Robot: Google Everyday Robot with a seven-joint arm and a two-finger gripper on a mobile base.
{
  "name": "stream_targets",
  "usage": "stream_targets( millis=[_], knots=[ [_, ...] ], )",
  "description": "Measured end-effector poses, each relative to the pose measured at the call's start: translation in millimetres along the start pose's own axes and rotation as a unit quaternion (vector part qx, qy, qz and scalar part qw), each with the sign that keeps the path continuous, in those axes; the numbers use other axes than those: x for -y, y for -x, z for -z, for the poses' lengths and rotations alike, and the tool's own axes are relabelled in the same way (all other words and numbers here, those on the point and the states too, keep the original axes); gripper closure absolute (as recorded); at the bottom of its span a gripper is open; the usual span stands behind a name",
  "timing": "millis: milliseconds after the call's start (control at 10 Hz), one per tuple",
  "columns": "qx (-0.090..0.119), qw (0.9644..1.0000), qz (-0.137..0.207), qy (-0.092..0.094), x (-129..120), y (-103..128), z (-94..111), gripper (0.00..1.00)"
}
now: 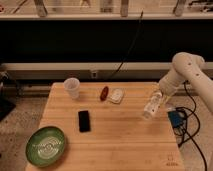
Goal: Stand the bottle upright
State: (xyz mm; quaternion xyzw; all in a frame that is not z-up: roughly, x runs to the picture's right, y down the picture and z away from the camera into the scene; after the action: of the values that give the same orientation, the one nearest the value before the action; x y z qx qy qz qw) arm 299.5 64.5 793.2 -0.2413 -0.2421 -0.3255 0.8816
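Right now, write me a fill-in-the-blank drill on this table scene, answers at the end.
1. The claw, above the right edge of the table, is shut on the bottle, which hangs ____ rather than upright.
2. The plate near the table's lower-left corner is ____ in colour.
3. The phone lying flat on the wood is ____ in colour.
Missing words: tilted; green; black.
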Motion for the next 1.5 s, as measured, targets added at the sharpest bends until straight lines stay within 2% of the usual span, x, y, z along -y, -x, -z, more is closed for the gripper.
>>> stream_targets(
  millis=[200, 400, 700, 800, 900, 1100, 1300, 1400, 1500],
  knots=[
    [-0.017, 0.9993, 0.012, -0.030, 4.7, 2.6, 1.3, 1.00],
    [-0.040, 0.9971, 0.022, -0.061, 7.9, 4.0, 5.7, 1.00],
    [-0.082, 0.9888, 0.041, -0.118, 10.5, 1.2, 15.8, 1.00],
    [-0.093, 0.9829, 0.052, -0.150, 12.0, -2.1, 20.9, 1.00],
    [-0.098, 0.9783, 0.060, -0.172, 13.8, -4.4, 24.0, 1.00],
    [-0.113, 0.9687, 0.069, -0.209, 11.2, -11.9, 31.3, 1.00],
    [-0.122, 0.9604, 0.080, -0.237, 14.0, -16.4, 33.4, 1.00],
    [-0.128, 0.9554, 0.084, -0.253, 13.5, -19.3, 34.1, 1.00],
    [-0.136, 0.9484, 0.089, -0.272, 14.6, -22.3, 34.5, 1.00]
  ],
)
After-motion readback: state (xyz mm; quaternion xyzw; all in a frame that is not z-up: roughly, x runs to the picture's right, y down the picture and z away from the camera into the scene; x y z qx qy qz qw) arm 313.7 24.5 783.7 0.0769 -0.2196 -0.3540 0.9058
